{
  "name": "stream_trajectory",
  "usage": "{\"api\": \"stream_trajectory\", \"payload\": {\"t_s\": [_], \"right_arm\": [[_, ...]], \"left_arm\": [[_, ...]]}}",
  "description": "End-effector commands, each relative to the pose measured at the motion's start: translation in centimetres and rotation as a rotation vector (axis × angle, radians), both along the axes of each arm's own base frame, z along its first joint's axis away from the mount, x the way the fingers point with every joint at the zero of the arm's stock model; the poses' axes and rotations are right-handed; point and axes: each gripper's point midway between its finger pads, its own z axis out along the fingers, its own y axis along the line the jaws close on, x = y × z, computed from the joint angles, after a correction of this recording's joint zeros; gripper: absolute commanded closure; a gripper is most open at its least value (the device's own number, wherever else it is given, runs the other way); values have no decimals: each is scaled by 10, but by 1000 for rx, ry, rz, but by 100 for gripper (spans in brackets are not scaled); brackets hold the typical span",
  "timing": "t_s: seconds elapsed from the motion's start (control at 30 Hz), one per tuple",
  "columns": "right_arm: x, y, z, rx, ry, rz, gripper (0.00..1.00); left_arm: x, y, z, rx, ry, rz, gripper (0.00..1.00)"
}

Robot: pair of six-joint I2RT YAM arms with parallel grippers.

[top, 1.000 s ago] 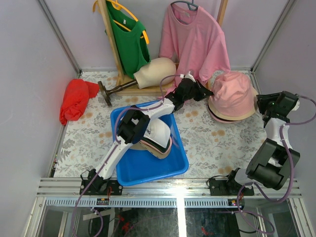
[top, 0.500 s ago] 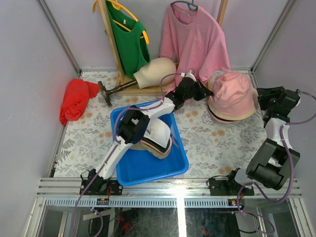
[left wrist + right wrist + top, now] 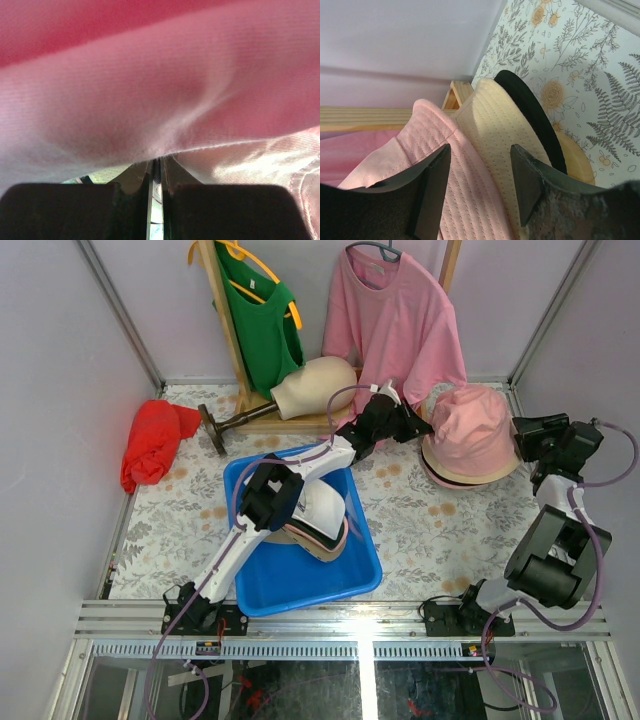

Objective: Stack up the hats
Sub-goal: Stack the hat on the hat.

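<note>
Top external shows the pink hat (image 3: 468, 430) at about 2 o'clock on the floral table (image 3: 430, 530). It sits on top of a cream hat (image 3: 495, 130) and a black hat (image 3: 532, 117), whose brims peek out beneath it. The left gripper (image 3: 416, 429) is at the pile's 9 o'clock edge. From the left wrist its fingers (image 3: 131, 179) are squeezed to a thin slit, nipping the hem of the pink brim. The right gripper (image 3: 522, 432) sits at the 3 o'clock edge, fingers (image 3: 427, 195) spread wide and holding nothing, with the pink and cream brims showing in the gap between them. A white cap (image 3: 320, 508) tops another pile inside the blue tray (image 3: 300, 590), near 7 o'clock
</note>
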Motion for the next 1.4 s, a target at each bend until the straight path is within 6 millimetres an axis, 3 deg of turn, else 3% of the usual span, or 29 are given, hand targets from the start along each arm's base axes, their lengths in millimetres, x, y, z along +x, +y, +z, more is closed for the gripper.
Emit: {"api": "stream_trajectory", "payload": {"t_s": [0.0,0.57,0.7,0.87,1.03,1.37], "right_arm": [[14,9,28,-57,-107,77,41],[20,30,24,3,-163,184,42],[21,33,23,37,-178,194,54],[19,36,18,64,-177,202,80],[18,36,17,67,-164,196,99],[6,20,14,16,-85,78,100]], "left_arm": [[-7,-6,-18,43,1,-42,100],[-10,-17,-15,54,-15,-61,100],[-11,-19,-14,53,-15,-63,100],[-13,-21,-14,53,-13,-69,100],[-14,-20,-15,58,-11,-72,100],[-13,-1,-19,92,12,-18,100]]}}
